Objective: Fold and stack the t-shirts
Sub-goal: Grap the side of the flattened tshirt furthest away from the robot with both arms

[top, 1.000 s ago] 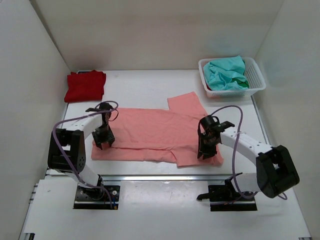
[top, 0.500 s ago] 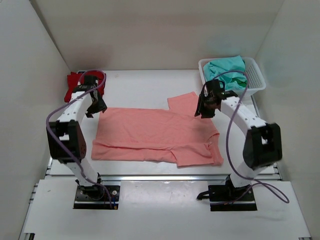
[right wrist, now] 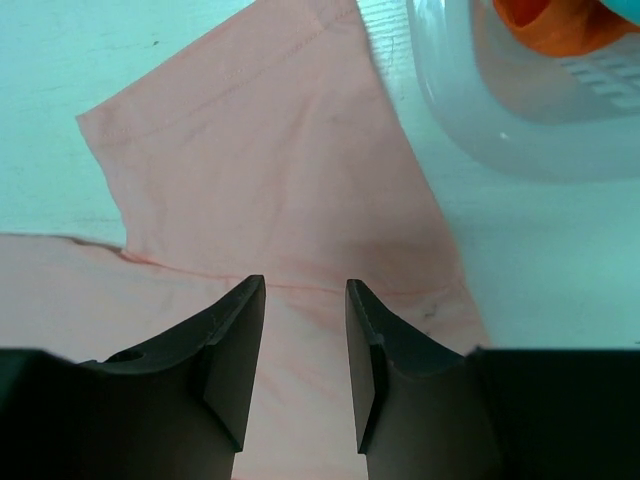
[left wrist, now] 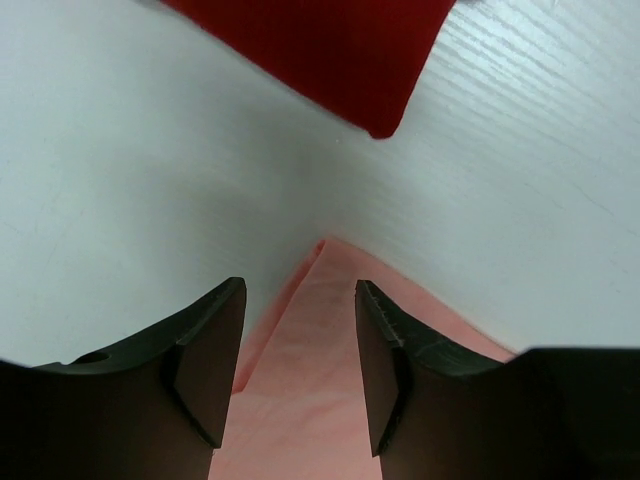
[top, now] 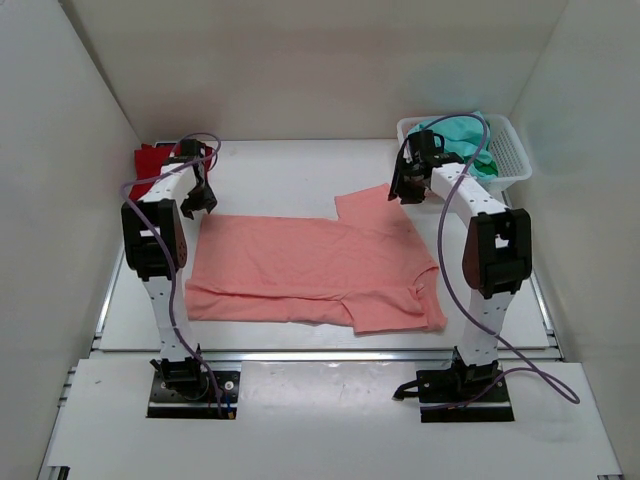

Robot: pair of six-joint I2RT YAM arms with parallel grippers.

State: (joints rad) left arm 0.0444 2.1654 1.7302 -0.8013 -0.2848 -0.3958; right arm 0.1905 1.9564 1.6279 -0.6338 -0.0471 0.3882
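Observation:
A salmon-pink t-shirt lies flat across the middle of the table, one sleeve pointing to the back right. My left gripper is open and empty over the shirt's far left corner. My right gripper is open and empty over the back-right sleeve. A folded deep red t-shirt lies at the back left, its corner in the left wrist view. A teal-green t-shirt is bunched in the basket.
A white lattice basket stands at the back right, its wall close to my right gripper in the right wrist view. White walls enclose the table on the left, back and right.
Both arms have swung from the shirt's near edge to its far corners. The left gripper went to the far left corner, the right to the back sleeve. The shirt lies unchanged.

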